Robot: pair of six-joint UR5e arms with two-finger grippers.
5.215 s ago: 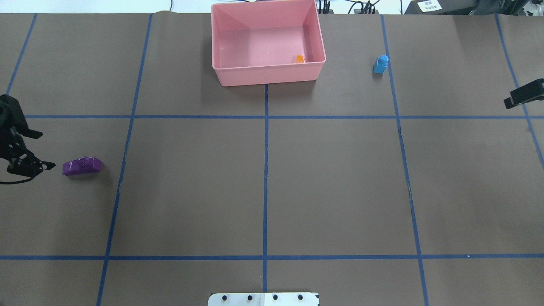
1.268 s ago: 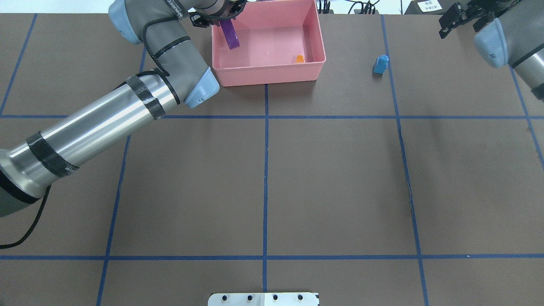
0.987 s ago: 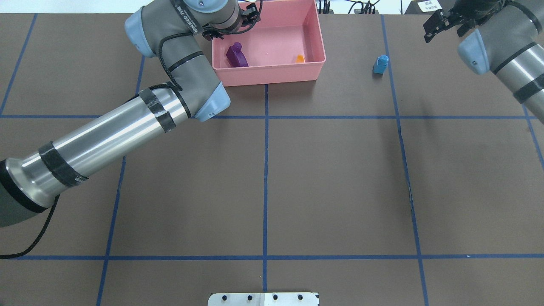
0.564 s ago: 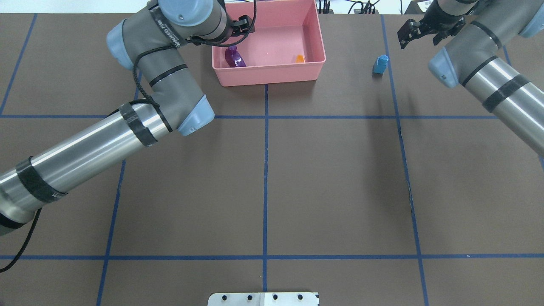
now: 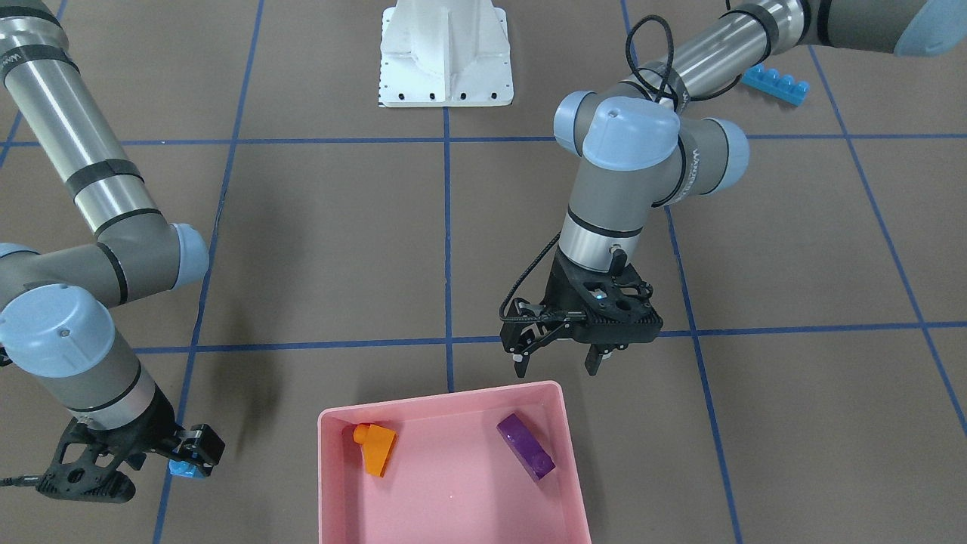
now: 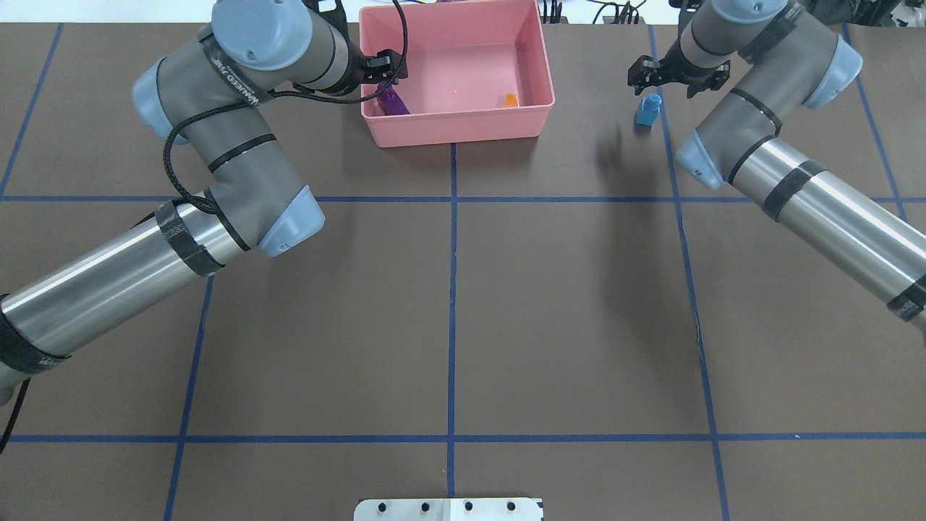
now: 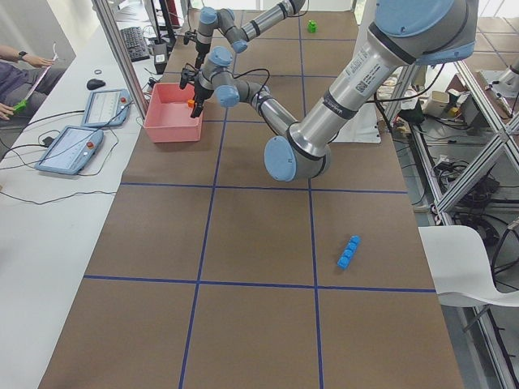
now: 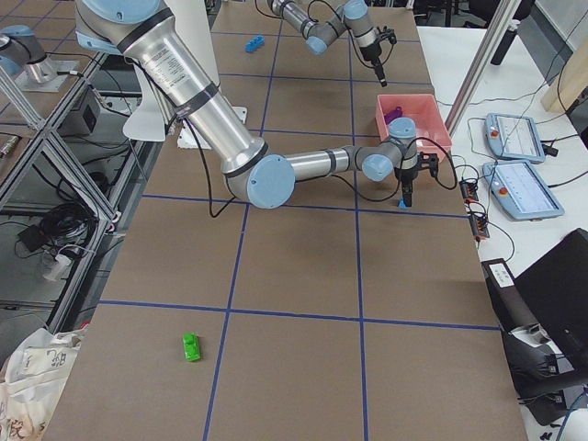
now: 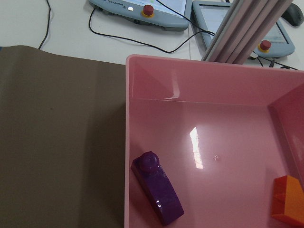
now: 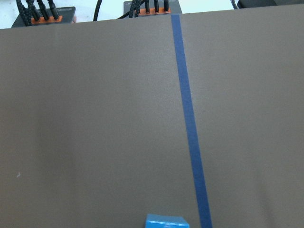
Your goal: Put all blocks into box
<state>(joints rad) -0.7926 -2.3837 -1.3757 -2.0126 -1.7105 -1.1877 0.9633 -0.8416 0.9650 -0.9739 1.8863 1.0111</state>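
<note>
The pink box (image 5: 442,398) holds the purple block (image 5: 526,446) and the orange block (image 5: 375,447); both also show in the left wrist view, purple (image 9: 157,188) and orange (image 9: 288,199). My left gripper (image 5: 555,366) is open and empty, just outside the box's wall. The small blue block (image 6: 647,110) stands on the table right of the box (image 6: 456,132). My right gripper (image 6: 676,74) is open and hovers above it; the block's top shows at the bottom edge of the right wrist view (image 10: 166,221). The long blue block (image 5: 775,81) and the green block (image 8: 191,347) lie far off.
The white robot base (image 5: 446,53) stands at the table's robot side. Blue tape lines cross the brown table cover. Tablets (image 9: 142,14) and cables lie beyond the table edge behind the box.
My left gripper carried the purple block to the box, let it go there and drew back over the box's wall. My right arm swung in over the small blue block.
</note>
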